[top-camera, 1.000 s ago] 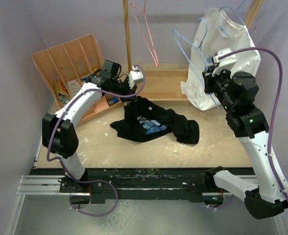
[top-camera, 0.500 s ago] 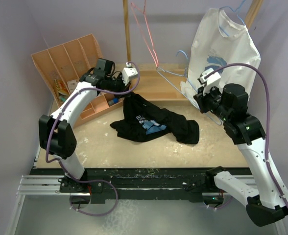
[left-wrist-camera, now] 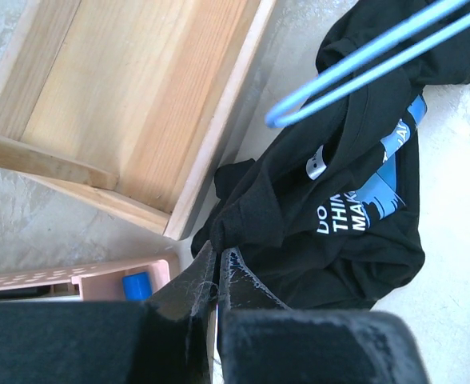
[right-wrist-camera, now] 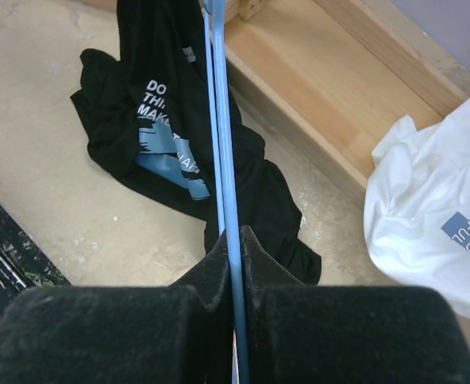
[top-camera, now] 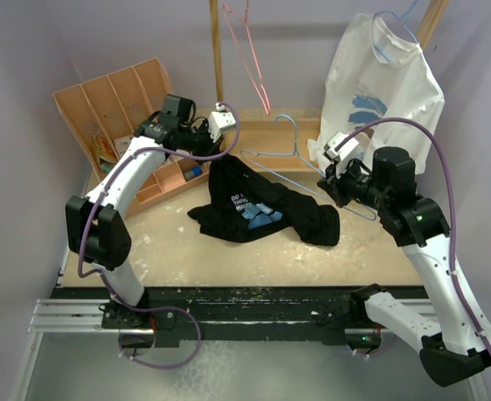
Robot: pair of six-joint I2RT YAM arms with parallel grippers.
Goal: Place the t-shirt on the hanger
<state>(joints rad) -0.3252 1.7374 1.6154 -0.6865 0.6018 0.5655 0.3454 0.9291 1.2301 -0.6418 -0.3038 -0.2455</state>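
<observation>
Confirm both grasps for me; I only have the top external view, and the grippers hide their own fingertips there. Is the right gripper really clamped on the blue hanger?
Observer: Yes. The right wrist view shows the right gripper shut on the hanger, its wire running straight out between the fingers.
Operator: And the left?
Observer: The left wrist view shows the left gripper pinching an edge fold of the t-shirt.
Operator: Is the hanger inside the shirt yet?
Observer: No. Its rounded corner lies over the cloth, outside it; whether they touch, I cannot tell.
</observation>
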